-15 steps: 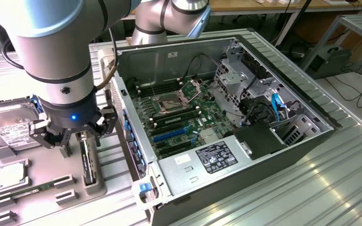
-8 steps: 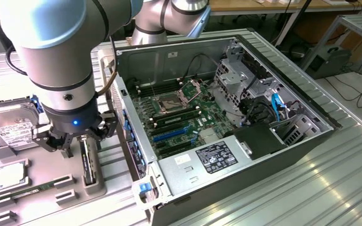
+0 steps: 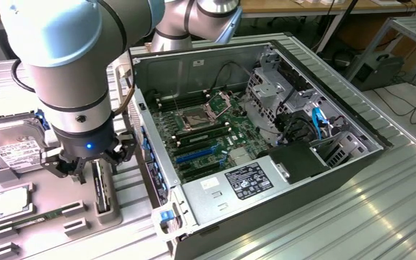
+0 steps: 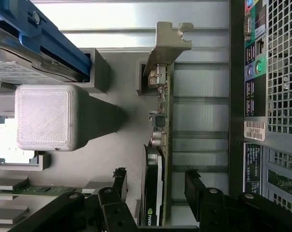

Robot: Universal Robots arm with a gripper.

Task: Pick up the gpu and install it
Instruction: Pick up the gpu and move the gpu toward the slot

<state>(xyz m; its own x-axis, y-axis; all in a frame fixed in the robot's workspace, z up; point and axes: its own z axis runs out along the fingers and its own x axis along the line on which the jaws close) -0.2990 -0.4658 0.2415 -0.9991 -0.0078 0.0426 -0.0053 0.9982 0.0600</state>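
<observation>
the gpu (image 3: 102,190) stands on its long edge in a slot of the grey holder tray (image 3: 56,238), at the exterior view's left, just beside the open computer case (image 3: 280,162). the arm hangs straight over it, with the tool (image 4: 156,174) low over the middle of the card. the tool is spread wide. its two dark fingers (image 4: 197,186) stand one on each side of the thin card, and a gap of grey tray shows between each finger and the card, so nothing is pinched. the card's black cooler face (image 4: 151,193) turns toward one finger and its green board edge toward the other.

on the same tray, further from the case, lie a silver hard drive (image 3: 9,147) with a white label, a square processor chip (image 3: 13,199) in its own recess, and a narrow green memory stick (image 3: 38,219). a plain grey block (image 4: 47,116) rises from the tray near the hard drive. the case lies on its side on the ribbed metal tabletop (image 3: 352,216), its motherboard (image 3: 208,135) open to view.
</observation>
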